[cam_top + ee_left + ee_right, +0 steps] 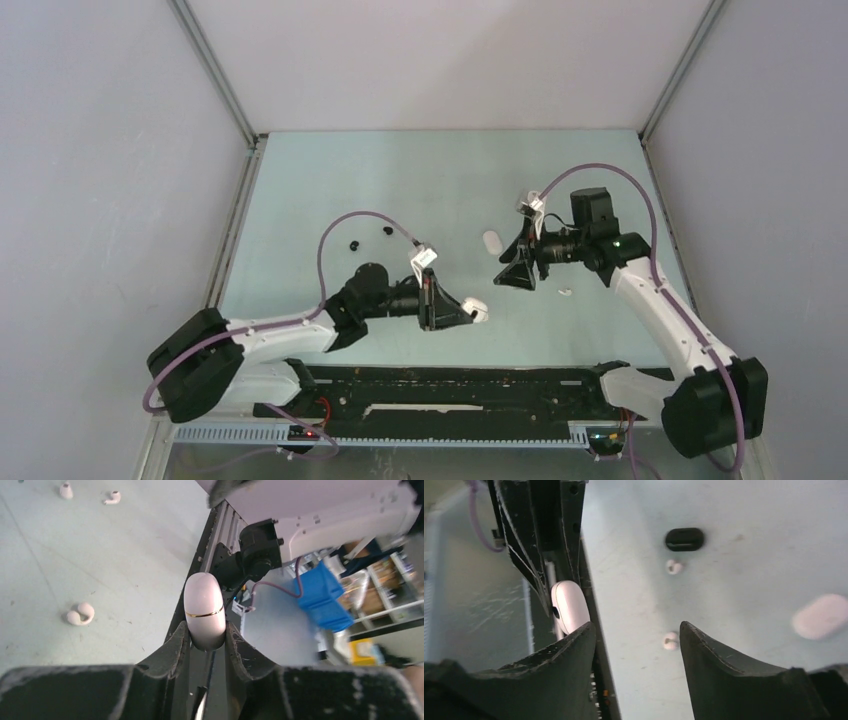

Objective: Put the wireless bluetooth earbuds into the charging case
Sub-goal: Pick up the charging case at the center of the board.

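Note:
My left gripper [460, 310] is shut on a white pill-shaped charging case [479, 311] and holds it above the table's near edge. In the left wrist view the case [204, 611] has a gold band and stands closed between the gripper [205, 626] fingers. My right gripper [514, 274] is open and empty, facing the left one. In the right wrist view this gripper [637, 626] has a white earbud [670, 641] on the table beyond it. Another white earbud [673, 567] lies farther off. A white earbud [565, 292] lies right of the grippers and shows in the left wrist view [81, 614].
A second white case [491, 241] lies just beyond the right gripper. A black case [684, 539] lies farther left. Two small black pieces [352, 244] [387, 231] sit left of centre. Two more white earbuds [65, 490] [112, 498] lie far off. A black rail [450, 385] runs along the near edge.

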